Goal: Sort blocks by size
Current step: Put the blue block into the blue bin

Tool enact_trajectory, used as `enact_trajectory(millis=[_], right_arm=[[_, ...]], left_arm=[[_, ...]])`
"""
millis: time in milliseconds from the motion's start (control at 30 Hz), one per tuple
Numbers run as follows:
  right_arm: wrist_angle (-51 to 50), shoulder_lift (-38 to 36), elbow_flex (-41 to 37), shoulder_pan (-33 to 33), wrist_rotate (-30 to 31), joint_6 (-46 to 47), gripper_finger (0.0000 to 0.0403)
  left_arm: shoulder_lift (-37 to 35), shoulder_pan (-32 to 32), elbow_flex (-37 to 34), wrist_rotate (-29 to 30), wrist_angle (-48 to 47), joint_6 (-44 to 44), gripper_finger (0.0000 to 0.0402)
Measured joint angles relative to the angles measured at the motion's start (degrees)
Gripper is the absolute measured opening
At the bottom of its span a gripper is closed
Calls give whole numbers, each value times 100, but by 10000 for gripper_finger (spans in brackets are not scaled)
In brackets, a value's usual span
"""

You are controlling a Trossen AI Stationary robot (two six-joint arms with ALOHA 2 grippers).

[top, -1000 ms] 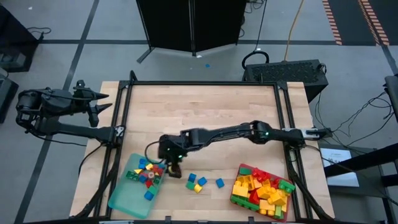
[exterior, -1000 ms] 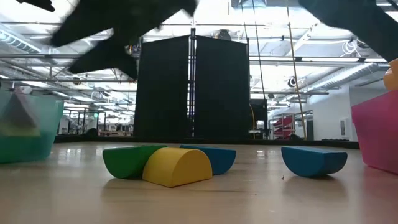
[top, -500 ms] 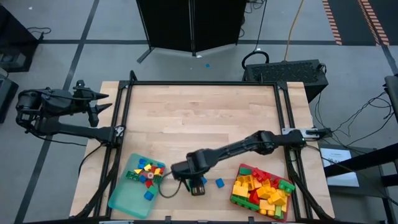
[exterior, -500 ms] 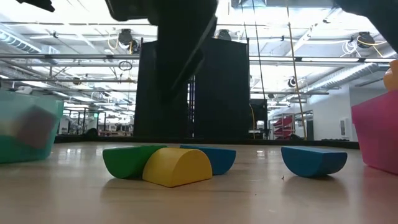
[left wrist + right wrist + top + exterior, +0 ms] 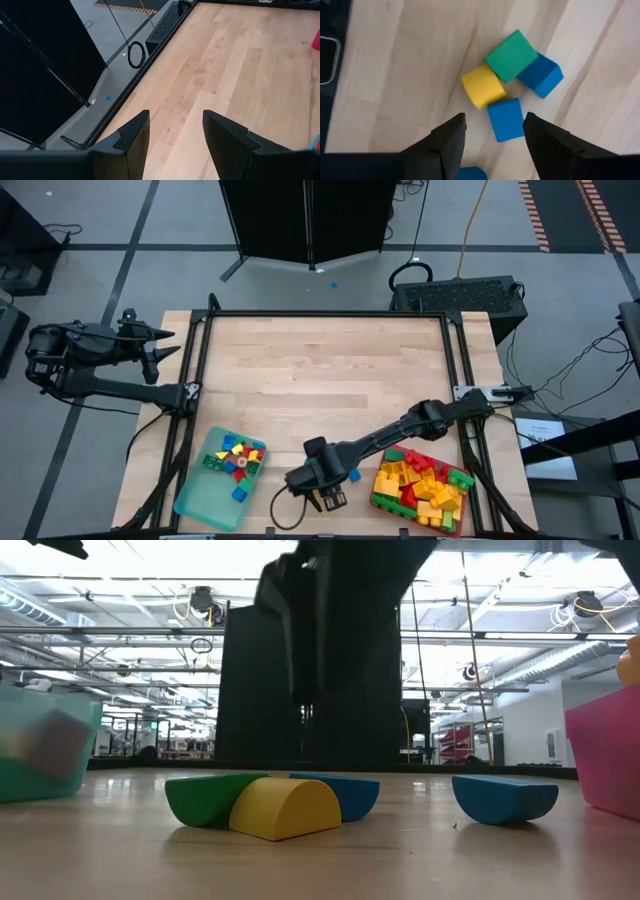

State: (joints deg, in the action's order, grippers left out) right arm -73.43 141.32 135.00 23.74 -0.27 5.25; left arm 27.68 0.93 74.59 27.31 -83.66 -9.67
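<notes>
Since a second ago our right gripper (image 5: 330,500) has swung from the teal tray's (image 5: 195,502) edge toward the near table edge, and now hangs over the loose small blocks between the two trays; left arm hasn't budged; blocks on the table look unmoved.

Right gripper fingers (image 5: 447,142) stand partly apart with nothing between them; in the wrist view we see under them a green block (image 5: 510,55), a yellow block (image 5: 482,85) and two blue blocks (image 5: 541,75) (image 5: 505,119) bunched together, green touching yellow and one blue; another blue bit sits at the frame edge, too cut off to identify.

Low view shows the same cluster: green block (image 5: 205,797), yellow block (image 5: 285,808) in front, blue block (image 5: 345,794) behind, and a separate blue block (image 5: 504,797) off to one side, apart from the rest.

Teal tray holds a handful of small mixed-colour blocks (image 5: 235,455); red tray (image 5: 378,500) is heaped with larger yellow, red and green blocks (image 5: 420,485).

Left gripper (image 5: 165,345) is parked off the table's far left corner, fingers (image 5: 132,137) partly apart, holding nothing; we see mostly bare wooden table (image 5: 240,75) ahead of it.
</notes>
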Motion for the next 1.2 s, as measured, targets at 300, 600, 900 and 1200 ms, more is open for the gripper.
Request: enact_trajectory(millis=[300,600,900,1200], right_arm=[[96,66,-310,-84,-267,43,252],[400,70,-683,-205,-55,-51,301],[719,63,-1206,-314,-306,-56,267],[813,55,-1274,-299,-304,-72,128]], left_arm=[[0,0,2,0,-2,2,187],[0,1,0,-2,-3,7,187],[0,0,0,0,-4,6,187],[0,0,0,0,-4,14,187]])
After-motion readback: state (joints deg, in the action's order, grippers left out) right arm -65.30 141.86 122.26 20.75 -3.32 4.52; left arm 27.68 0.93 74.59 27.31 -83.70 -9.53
